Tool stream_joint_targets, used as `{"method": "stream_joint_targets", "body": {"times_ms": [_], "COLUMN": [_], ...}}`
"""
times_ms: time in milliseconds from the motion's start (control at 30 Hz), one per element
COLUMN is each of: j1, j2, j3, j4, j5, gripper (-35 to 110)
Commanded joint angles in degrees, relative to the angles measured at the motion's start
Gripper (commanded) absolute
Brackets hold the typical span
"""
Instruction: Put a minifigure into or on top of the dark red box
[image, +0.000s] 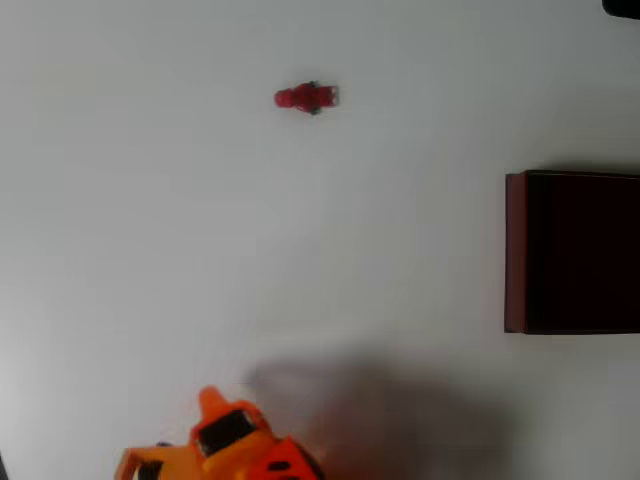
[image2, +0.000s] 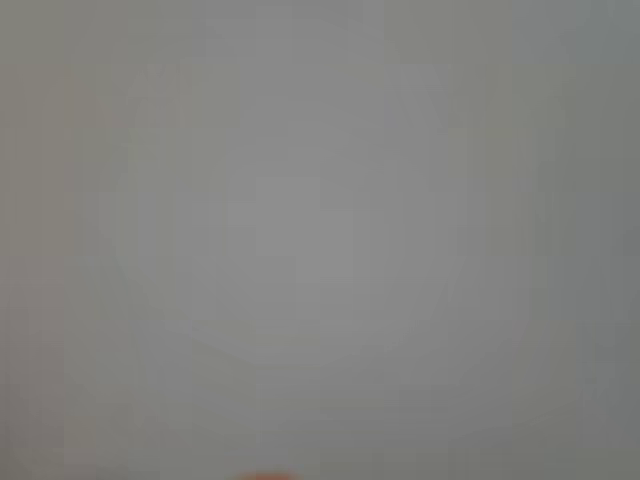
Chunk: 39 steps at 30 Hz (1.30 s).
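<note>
Overhead view: minifigure (image: 307, 97) lies on its side on the white worktop (image: 150, 230), upper middle, pale tip pointing right. Dark red box (image: 516, 250) sits at the right edge, open, dark inside, well apart from the figure. Orange arm (image: 225, 445) at the bottom edge, far from both; can't tell the tool's jaw state. Wrist view is blurred grey.

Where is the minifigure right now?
In the overhead view the minifigure lies on the white table, upper centre, well left of and above the dark red box, apart from it.
</note>
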Motion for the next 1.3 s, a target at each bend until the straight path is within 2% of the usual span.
{"method": "stream_joint_targets", "body": {"times_ms": [0,33,67,100,233,333,400,600,667,867,1267], "j1": [-4.22,-4.39,-3.16,-1.76,1.85,-0.18,-3.25,0.62,2.11,5.36,16.44], "j2": [0.97,0.97,0.97,0.88,0.79,0.97,0.97,-1.14,-8.17,-43.86,-56.87], "j3": [0.18,1.14,1.23,1.14,2.02,-0.88,-5.62,-16.96,-21.27,-40.78,-54.14], "j4": [2.02,3.25,3.87,4.04,4.39,3.69,2.99,6.24,5.19,5.45,8.88], "j5": [17.31,27.07,30.67,31.11,35.33,38.32,33.4,24.08,21.88,16.17,7.12], "gripper": [17,20,16,9,0,9,18,16,17,20,20]}}
